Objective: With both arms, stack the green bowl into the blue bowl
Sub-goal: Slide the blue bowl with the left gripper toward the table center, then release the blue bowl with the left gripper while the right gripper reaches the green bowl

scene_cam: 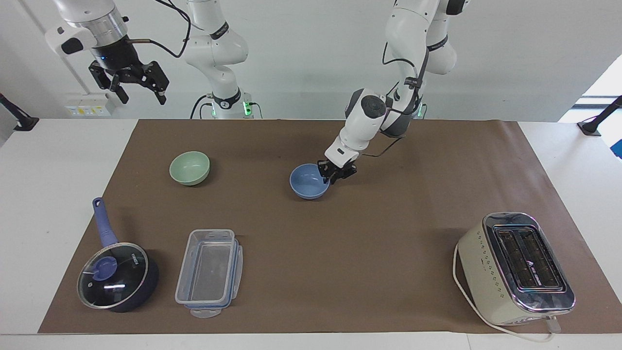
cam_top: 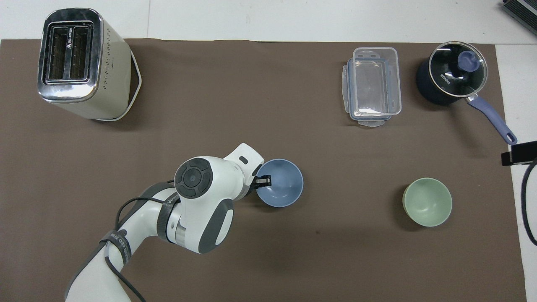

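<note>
- The counter (scene_cam: 58,160) is carrying a brown mat (scene_cam: 340,253) that is covering most of its top.
- The left arm (scene_cam: 369,112) is reaching down over the middle of the mat, while the right arm (scene_cam: 214,43) is waiting raised at its own end.
- A cream toaster (scene_cam: 515,267) is standing at the left arm's end of the mat, farther from the robots than either bowl, its cord (scene_cam: 457,277) looping round its base.
- A dark-blue saucepan (scene_cam: 116,277) with a glass lid is sitting at the right arm's end, just beside a clear plastic food container (scene_cam: 210,272); both are lying farther from the robots than the green bowl.
- The blue bowl (scene_cam: 309,182) is resting upright on the mat about midway along it, well apart from the green bowl (scene_cam: 189,167), which is sitting upright and on its own toward the right arm's end.
- The left gripper (scene_cam: 332,174) is sitting right at the blue bowl's rim on the side toward the left arm's end, one finger inside the bowl; I cannot tell whether the jaws are pinching the rim or standing loose around it.
- The right gripper (scene_cam: 138,90) is hanging high over the counter's edge at the right arm's end, jaws spread wide and holding nothing.
</note>
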